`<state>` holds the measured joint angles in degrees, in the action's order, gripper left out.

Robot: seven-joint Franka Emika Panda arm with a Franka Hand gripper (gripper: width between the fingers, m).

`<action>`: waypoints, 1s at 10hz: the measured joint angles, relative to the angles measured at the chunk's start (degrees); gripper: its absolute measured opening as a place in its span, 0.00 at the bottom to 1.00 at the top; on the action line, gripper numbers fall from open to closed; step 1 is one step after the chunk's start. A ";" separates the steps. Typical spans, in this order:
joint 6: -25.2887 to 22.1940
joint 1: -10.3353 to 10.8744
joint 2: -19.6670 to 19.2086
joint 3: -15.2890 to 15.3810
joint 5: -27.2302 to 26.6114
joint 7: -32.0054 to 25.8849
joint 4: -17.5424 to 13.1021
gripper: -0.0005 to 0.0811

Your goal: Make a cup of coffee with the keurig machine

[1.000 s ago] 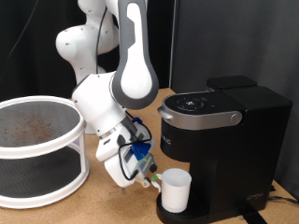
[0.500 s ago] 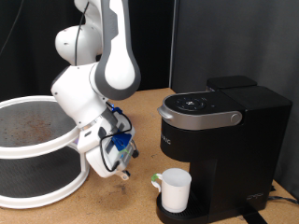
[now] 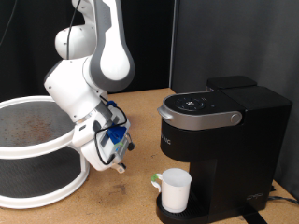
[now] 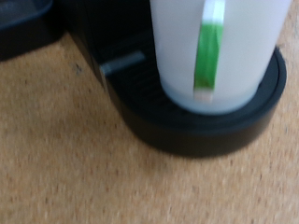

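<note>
On the round drip tray (image 3: 177, 217) of the coffee machine (image 3: 224, 140) stands the white cup (image 3: 175, 189), upright under the spout, its handle toward the exterior view's left. The machine's lid is down, with the silver handle (image 3: 196, 119) curving around the button panel. Left of the cup in the exterior view, well apart from it, the claw (image 3: 116, 161) hangs above the brown worktop (image 3: 121, 201); whether its fingers are wide or narrow I cannot tell. Beside the arm sits a white two-tier round shelf (image 3: 37, 149). The wrist view, blurred, shows the cup (image 4: 220, 51) with its green-striped handle (image 4: 209, 51) on the black tray (image 4: 201, 126).
</note>
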<state>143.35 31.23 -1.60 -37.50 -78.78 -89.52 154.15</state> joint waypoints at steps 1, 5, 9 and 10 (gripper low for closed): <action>-0.54 -0.04 2.17 -0.04 0.30 0.43 0.15 0.99; 0.49 -0.53 12.56 0.89 6.66 10.21 1.44 0.99; 0.98 -2.32 21.95 3.95 15.41 18.92 2.68 0.99; 0.12 -2.77 24.24 4.32 16.55 20.15 2.72 0.99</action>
<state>143.46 28.46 22.64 -33.18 -62.22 -69.37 156.88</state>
